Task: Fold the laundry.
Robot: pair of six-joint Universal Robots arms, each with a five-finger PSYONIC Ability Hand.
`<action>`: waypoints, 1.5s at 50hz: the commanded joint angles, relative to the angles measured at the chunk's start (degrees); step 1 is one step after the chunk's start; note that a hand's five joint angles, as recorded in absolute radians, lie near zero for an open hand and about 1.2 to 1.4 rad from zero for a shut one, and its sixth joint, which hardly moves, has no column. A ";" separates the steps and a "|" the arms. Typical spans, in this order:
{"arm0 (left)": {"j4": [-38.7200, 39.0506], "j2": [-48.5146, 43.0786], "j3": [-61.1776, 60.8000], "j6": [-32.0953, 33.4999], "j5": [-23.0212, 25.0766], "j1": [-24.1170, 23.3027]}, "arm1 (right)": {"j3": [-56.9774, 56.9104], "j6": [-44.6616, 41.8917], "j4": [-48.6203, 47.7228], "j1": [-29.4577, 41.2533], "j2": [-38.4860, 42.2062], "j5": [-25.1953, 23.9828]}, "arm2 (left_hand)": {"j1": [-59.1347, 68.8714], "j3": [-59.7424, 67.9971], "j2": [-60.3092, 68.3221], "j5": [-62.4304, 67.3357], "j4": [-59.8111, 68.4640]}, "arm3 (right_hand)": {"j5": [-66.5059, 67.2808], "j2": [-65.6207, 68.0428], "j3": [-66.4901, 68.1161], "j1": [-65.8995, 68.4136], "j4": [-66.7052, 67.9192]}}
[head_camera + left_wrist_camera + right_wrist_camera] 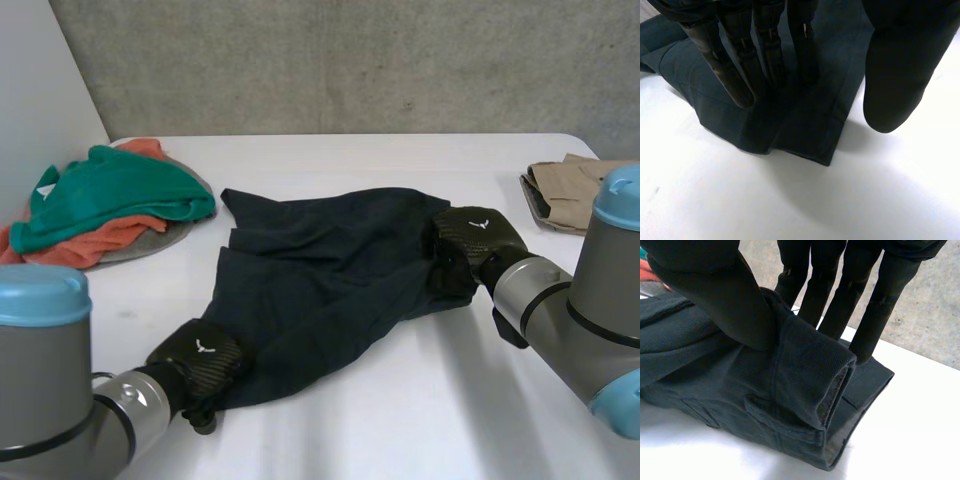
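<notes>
A dark navy garment lies spread and rumpled across the middle of the white table. My left hand rests at its near left corner. In the left wrist view its straight fingers press down on the hem of the garment, while the thumb hangs apart over bare table. My right hand is at the garment's right edge. There its thumb and fingers pinch a thick folded band of the garment, lifted a little off the table.
A heap of green and orange cloth sits at the back left of the table. A folded beige garment lies at the back right, close to my right arm. A grey wall stands behind the table.
</notes>
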 commanded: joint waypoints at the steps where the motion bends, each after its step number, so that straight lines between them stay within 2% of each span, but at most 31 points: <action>1: 5.84 -4.24 0.63 2.69 -5.50 -1.85 | -0.18 0.82 0.11 0.62 0.03 -0.03 | 9.31 9.54 9.06 8.89 8.76 | 11.94 13.53 12.14 17.18 11.85; 8: 10.24 -7.32 0.98 6.83 -8.49 -2.82 | 0.00 0.82 0.11 0.36 -0.24 -0.30 | 21.90 22.13 21.65 21.47 21.35 | 11.94 13.53 12.14 17.18 11.85; 9: 10.77 -7.50 0.98 7.18 -8.66 -2.82 | 0.00 0.82 0.11 0.36 -0.32 -0.30 | 30.10 30.33 29.85 29.67 29.55 | 11.94 13.53 12.14 17.18 11.85; 10: 11.90 -7.67 1.15 7.53 -9.19 -2.73 | 0.09 0.82 0.11 0.36 -0.41 -0.12 | 46.31 46.55 46.07 45.89 45.76 | 11.94 13.53 12.14 17.18 11.85; 15: 13.23 -6.36 1.33 7.27 -9.29 -2.38 | 0.70 0.30 0.81 0.62 -1.64 -0.12 | 46.48 46.71 46.23 46.05 45.93 | 11.94 13.53 12.14 17.18 11.85; 20: 11.13 1.72 1.24 7.09 -6.04 -1.94 | 1.14 -5.40 3.97 0.62 -4.36 -0.91 | 46.48 46.71 46.23 46.05 45.93 | 11.94 13.53 12.14 17.18 11.85; 25: 1.74 9.45 1.15 7.88 -1.12 -0.18 | 3.86 -23.14 13.71 -0.34 -6.82 -3.54 | 46.48 46.71 46.23 46.05 45.93 | 11.94 13.53 12.14 17.18 11.85; 26: -3.59 11.29 1.24 8.84 0.55 0.86 | 5.69 -31.27 18.17 -1.47 -7.17 -3.90 | 46.48 46.71 46.23 46.05 45.93 | 11.94 13.53 12.14 17.18 11.85; 29: -11.70 13.59 1.24 12.00 3.45 2.80 | 8.95 -43.79 24.52 -3.06 -7.44 -3.38 | 46.48 46.71 46.23 46.05 45.93 | 11.94 13.53 12.14 17.18 11.85; 30: -16.43 14.29 1.42 14.45 5.72 4.11 | 10.79 -50.88 27.41 -4.20 -7.62 -3.29 | 46.48 46.71 46.23 46.05 45.93 | 11.94 13.53 12.14 17.18 11.85; 33: -22.61 14.39 1.33 18.59 8.90 5.97 | 12.65 -56.48 26.66 -4.65 -7.18 -3.20 | 46.48 46.71 46.23 46.05 45.93 | 11.94 13.53 12.14 17.18 11.85; 34: -25.41 14.21 1.42 20.87 10.74 6.93 | 12.74 -55.79 24.65 -3.69 -6.83 -3.02 | 46.48 46.71 46.23 46.05 45.93 | 11.94 13.53 12.14 17.18 11.85; 36: -25.88 13.86 1.94 22.90 12.16 7.64 | 12.04 -53.95 22.10 -2.81 -6.04 -2.93 | 46.48 46.71 46.23 46.05 45.93 | 11.94 13.53 12.14 17.18 11.85; 40: -20.71 9.83 7.20 24.32 11.99 8.43 | 8.18 -48.06 16.55 -1.05 -2.88 -2.41 | 46.48 46.71 46.23 46.05 45.93 | 11.94 13.53 12.14 17.18 11.85; 44: -14.99 3.06 16.60 19.67 7.60 7.03 | 2.03 -42.69 13.12 0.18 0.81 -0.48 | 46.48 46.71 46.23 46.05 45.93 | 11.94 13.53 12.14 17.18 11.85; 49: -9.37 -4.14 34.32 12.47 0.58 3.34 | -9.89 -37.07 9.61 1.41 5.29 5.22 | 46.48 46.71 46.23 46.05 45.93 | 11.94 13.53 12.14 17.18 11.85; 52: -6.73 -6.26 43.05 9.91 -1.19 2.90 | -16.59 -35.66 6.89 2.03 6.62 8.22 | 46.48 46.71 46.23 46.05 45.93 | 11.94 13.53 12.14 17.18 11.85; 56: -0.93 -7.76 57.82 3.77 -4.62 2.72 | -27.58 -33.64 -2.76 2.73 7.50 12.88 | 46.48 46.71 46.23 46.05 45.93 | 11.94 13.53 12.14 17.18 11.85; 59: 4.60 -7.06 66.44 -1.42 -7.17 2.98 | -32.69 -32.40 -15.24 2.73 7.15 14.64 | 46.48 46.71 46.23 46.05 45.93 | 11.94 13.53 12.14 17.18 11.85; 60: 7.05 -6.62 69.24 -3.96 -7.61 2.98 | -32.96 -31.97 -22.14 2.65 6.80 14.47 | 46.48 46.71 46.23 46.05 45.93 | 11.94 13.53 12.14 17.18 11.85; 65: 9.54 -6.27 73.49 -7.58 -8.31 2.72 | -32.35 -31.70 -39.69 3.00 6.71 11.31 | 46.48 46.71 46.23 46.05 45.93 | 11.94 13.53 12.14 17.18 11.85; 71: 9.28 -6.35 69.10 -8.55 -9.19 3.51 | -31.20 -31.61 -37.95 3.52 7.41 10.51 | 46.48 46.71 46.23 46.05 45.93 | 11.94 13.53 12.14 17.18 11.85; 75: 9.36 -6.79 61.99 -8.64 -8.58 3.86 | -28.49 -30.82 -34.17 3.44 8.38 9.73 | 46.48 46.71 46.23 46.05 45.93 | 11.94 13.53 12.14 17.18 11.85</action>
